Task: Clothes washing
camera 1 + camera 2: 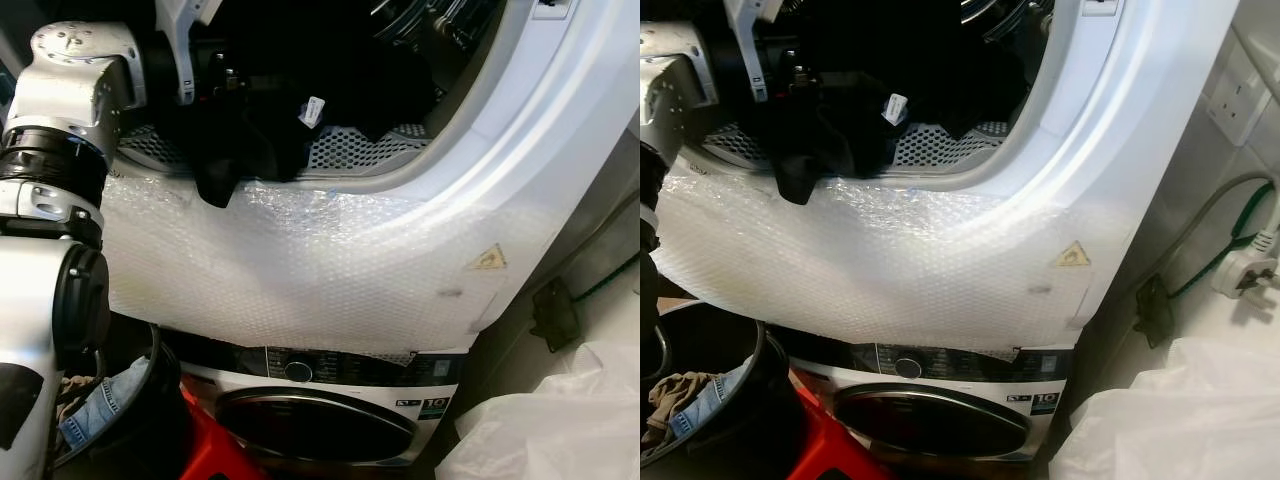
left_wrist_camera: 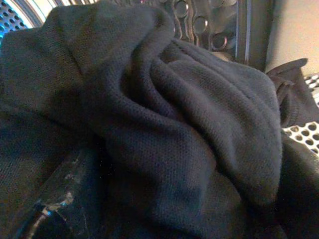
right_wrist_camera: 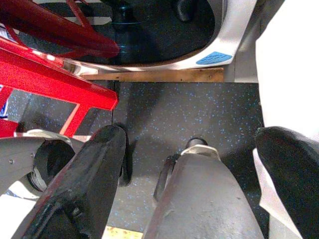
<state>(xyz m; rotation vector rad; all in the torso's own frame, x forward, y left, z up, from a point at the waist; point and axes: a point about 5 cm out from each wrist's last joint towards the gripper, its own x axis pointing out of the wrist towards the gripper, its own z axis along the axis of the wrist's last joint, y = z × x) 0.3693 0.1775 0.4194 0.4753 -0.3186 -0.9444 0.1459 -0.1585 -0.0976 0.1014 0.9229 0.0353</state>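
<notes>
Left gripper (image 2: 55,219) sat buried in the soft, limp black garment (image 1: 250,130) at the drum mouth, jaws unreadable; I judged a bunched fold safest; right gripper (image 3: 189,164) jaws apart, idle.

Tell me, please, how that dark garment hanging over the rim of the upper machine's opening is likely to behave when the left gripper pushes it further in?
The dark garment will probably be floppy: it lies in soft folds and one flap droops over the bubble wrap. It looks like a thick knit, so likely light yet bulky, bunching rather than sliding. The hanging flap may catch on the rim.
</notes>
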